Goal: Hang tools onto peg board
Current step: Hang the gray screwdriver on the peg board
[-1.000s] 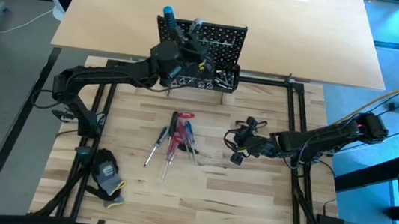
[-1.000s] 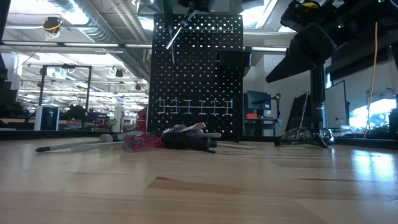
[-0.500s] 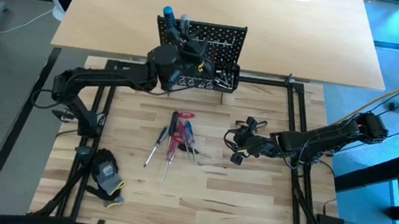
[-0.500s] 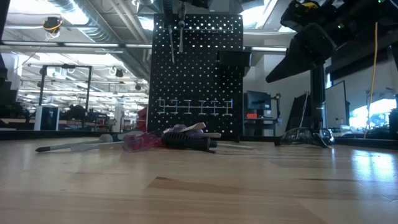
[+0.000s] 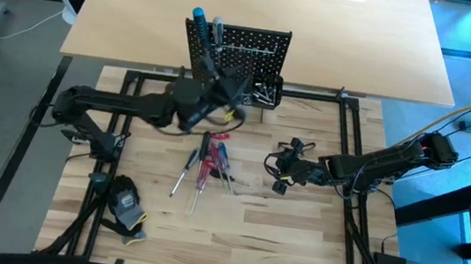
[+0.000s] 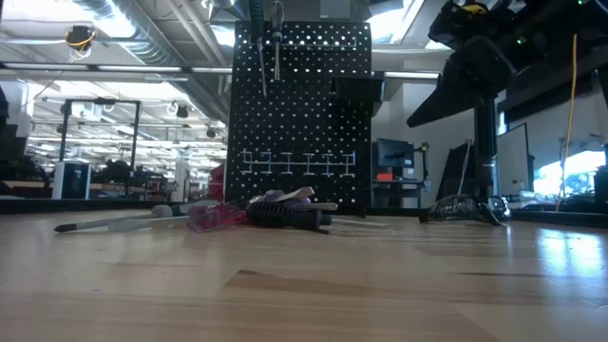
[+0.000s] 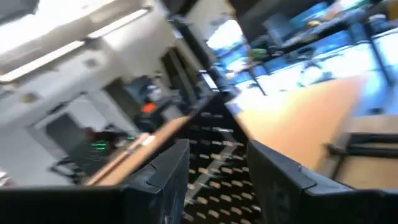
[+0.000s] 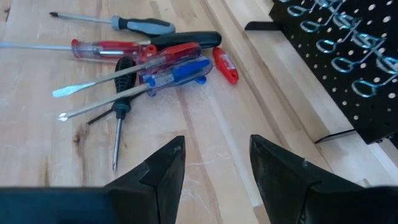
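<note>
The black peg board stands upright at the table's far side. On its upper left hang a blue-handled screwdriver and a grey-handled one, their shafts pointing down. My left gripper hovers open and empty just in front of the board, which shows between its fingers. Several loose tools lie in a pile mid-table: red, blue, grey and black handles. My right gripper waits open to the right of the pile, empty.
A row of wire hooks runs across the board's lower part, and a small black bin sits on its right side. A black-and-yellow glove lies at the near left. Bare wood lies in front of the pile.
The grey-handled screwdriver, tilted against the board's top a second ago, has swung upright and now hangs there on its own. My left gripper has drawn back from the board toward the table's near edge and slightly rightward, staying level.
</note>
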Robot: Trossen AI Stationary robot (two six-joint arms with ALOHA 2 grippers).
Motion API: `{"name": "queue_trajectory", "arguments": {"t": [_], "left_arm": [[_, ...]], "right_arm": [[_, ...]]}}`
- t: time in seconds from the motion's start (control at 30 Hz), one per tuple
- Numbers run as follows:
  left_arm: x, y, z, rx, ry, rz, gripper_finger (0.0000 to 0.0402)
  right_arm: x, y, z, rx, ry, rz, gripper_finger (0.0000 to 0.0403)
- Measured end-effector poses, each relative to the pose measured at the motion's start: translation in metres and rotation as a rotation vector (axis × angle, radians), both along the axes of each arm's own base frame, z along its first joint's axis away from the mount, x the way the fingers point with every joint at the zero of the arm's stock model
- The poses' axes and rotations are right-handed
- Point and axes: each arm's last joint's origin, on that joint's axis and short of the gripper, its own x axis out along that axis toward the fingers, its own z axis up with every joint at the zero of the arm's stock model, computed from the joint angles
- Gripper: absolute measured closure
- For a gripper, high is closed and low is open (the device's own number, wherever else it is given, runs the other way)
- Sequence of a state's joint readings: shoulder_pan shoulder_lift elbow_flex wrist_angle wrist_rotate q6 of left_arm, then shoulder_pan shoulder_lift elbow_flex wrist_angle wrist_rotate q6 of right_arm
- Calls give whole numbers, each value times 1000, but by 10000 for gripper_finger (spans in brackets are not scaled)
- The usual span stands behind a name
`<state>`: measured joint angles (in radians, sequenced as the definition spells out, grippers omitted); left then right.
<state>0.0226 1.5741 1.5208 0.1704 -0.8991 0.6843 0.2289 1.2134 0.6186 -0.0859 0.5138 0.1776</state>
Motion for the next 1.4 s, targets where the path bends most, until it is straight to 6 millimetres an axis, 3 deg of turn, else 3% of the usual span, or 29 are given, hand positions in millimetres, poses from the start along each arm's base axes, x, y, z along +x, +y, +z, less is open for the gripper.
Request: {"name": "queue_trajectory", "arguments": {"t": [0.27, 0.53, 1.03, 1.4], "left_arm": [[-37, -55, -2, -206, 73, -157, 249], [-66, -87, -35, -486, 142, -151, 249], [-84, -96, -133, -1119, 303, -29, 249], [-101, -95, -188, -1376, 336, 174, 249]], "right_arm": [[0, 0, 0, 3, -6, 2, 221], [1, 0, 2, 6, -20, 2, 221], [2, 0, 2, 6, -29, -1, 221], [2, 0, 2, 6, -29, -1, 221]]}}
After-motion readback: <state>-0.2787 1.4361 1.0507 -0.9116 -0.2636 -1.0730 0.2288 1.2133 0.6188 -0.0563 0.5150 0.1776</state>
